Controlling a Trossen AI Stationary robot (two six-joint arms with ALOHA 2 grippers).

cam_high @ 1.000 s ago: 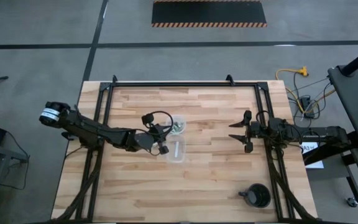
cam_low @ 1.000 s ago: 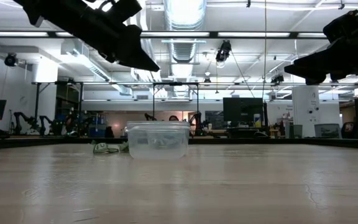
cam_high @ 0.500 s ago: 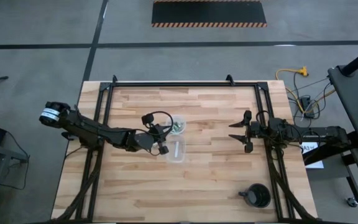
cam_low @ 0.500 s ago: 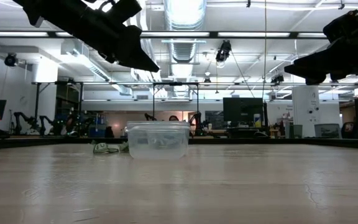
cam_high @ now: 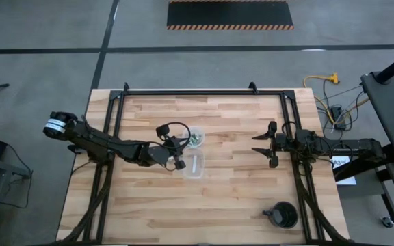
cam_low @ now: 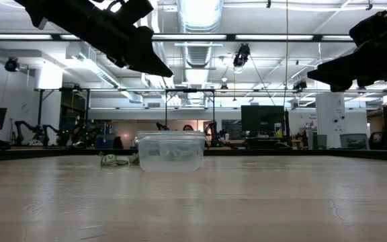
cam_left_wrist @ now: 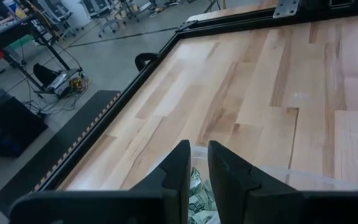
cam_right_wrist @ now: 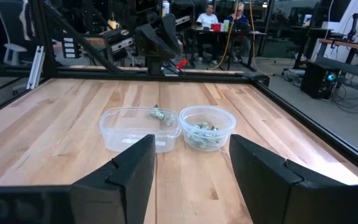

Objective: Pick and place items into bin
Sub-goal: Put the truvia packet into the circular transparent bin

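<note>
The round clear bin (cam_high: 195,139) stands mid-table with several pale green bits in it (cam_right_wrist: 204,129). More green bits (cam_low: 115,160) lie on the table left of the clear rectangular container, seen through its wall in the right wrist view (cam_right_wrist: 159,114). My left gripper (cam_high: 179,158) hangs in the air at the containers' left edge, almost shut, only a narrow slit between its fingertips (cam_left_wrist: 199,149). Through the slit I see green bits and the bin's rim (cam_left_wrist: 278,173) below. My right gripper (cam_high: 255,144) waits open at the table's right side (cam_right_wrist: 191,155).
The clear rectangular container (cam_high: 194,166) sits just on the near side of the bin. A black round cup with a handle (cam_high: 282,215) stands near the near right corner. Black frame rails run along the table's far, left and right edges. People sit beyond the table (cam_right_wrist: 213,15).
</note>
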